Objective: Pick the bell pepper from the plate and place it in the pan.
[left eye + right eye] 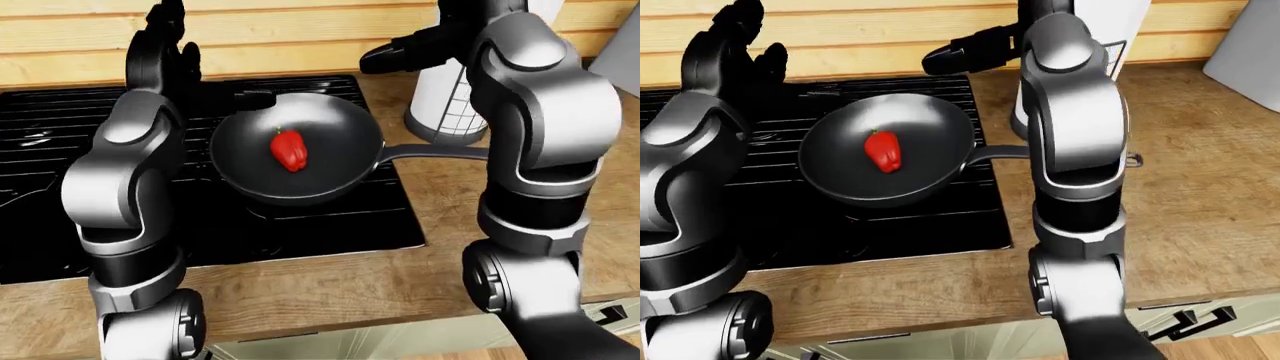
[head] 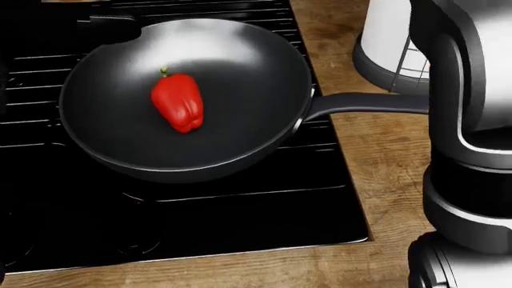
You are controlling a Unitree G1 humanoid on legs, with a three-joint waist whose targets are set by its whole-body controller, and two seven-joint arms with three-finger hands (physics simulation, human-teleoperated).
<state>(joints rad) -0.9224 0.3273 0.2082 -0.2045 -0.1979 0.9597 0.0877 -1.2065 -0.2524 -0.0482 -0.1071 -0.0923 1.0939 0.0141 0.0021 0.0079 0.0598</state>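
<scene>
The glossy red bell pepper (image 2: pixel 177 102) lies on its side inside the round black frying pan (image 2: pixel 256 54), a little left of the pan's middle, green stem toward the pan's far rim. The pan sits on the black grated stove (image 1: pixel 330 225), its handle reaching right over the wooden counter (image 1: pixel 450 202). The left hand (image 1: pixel 165 41) is raised beyond the pan's left rim, fingers spread, holding nothing. The right hand (image 1: pixel 400 51) hangs beyond the pan's right rim, empty as well. The pepper looks light, firm and slick; a grip across its broad shoulders would likely hold best.
</scene>
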